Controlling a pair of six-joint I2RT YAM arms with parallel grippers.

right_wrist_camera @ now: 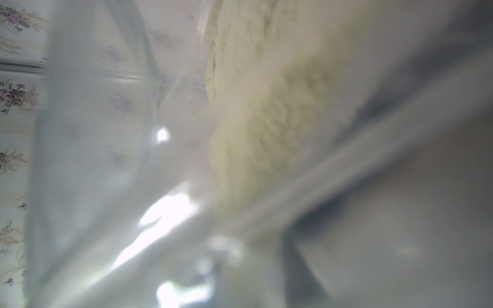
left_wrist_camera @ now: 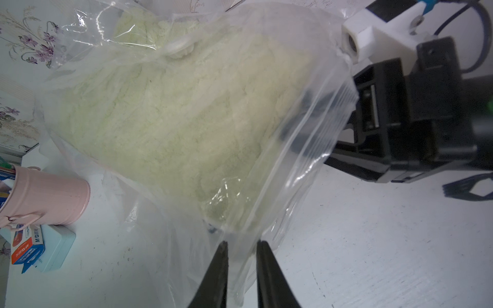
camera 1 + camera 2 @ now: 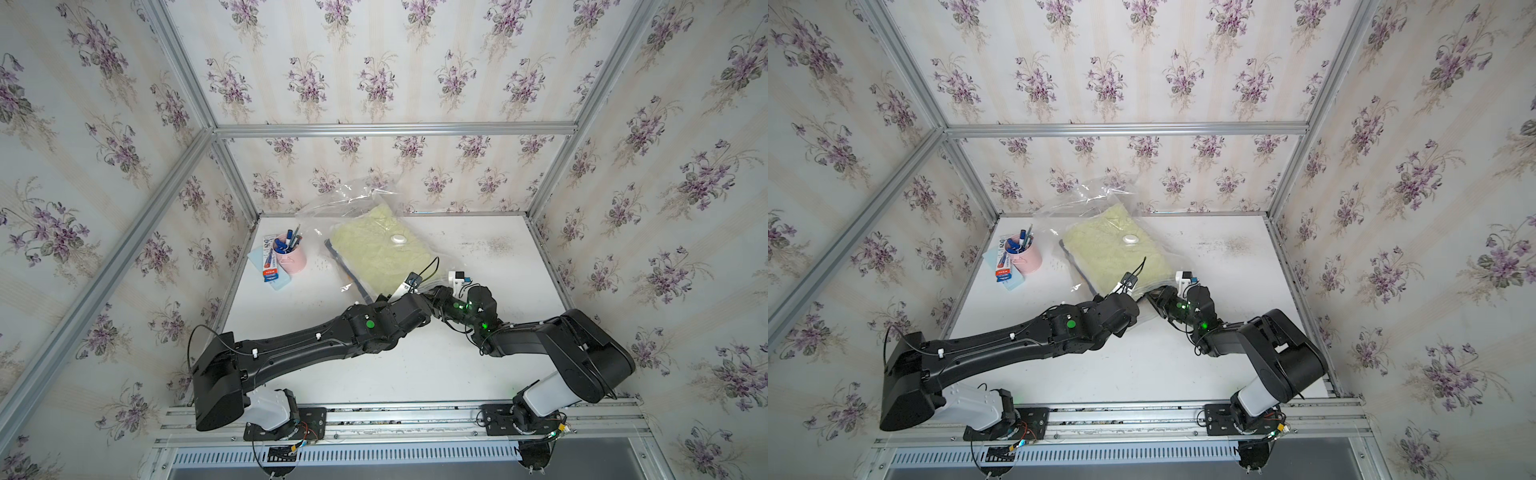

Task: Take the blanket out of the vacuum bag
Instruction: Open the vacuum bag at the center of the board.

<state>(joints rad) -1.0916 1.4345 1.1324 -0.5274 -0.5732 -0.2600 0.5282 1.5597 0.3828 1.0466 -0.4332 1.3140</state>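
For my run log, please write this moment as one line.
blanket: inside bag | left fingers: astride bag edge, gap visible | right fingers: at zip edge, state unclear

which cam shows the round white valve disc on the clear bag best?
Both top views: the round white valve disc lies face-up and unobstructed. Left wrist sees it only at a shallow angle. Right wrist: blur, no disc visible.

A: Where do the top views look from?
B: High over the near edge of the counter [image 3: 415, 365], both facing down on the same whole scene.
A: And the wrist views?
B: Close in. The left looks past the left gripper [image 2: 242, 243] at the vacuum bag [image 2: 306, 133]; the right sits against the same plastic, blurred.
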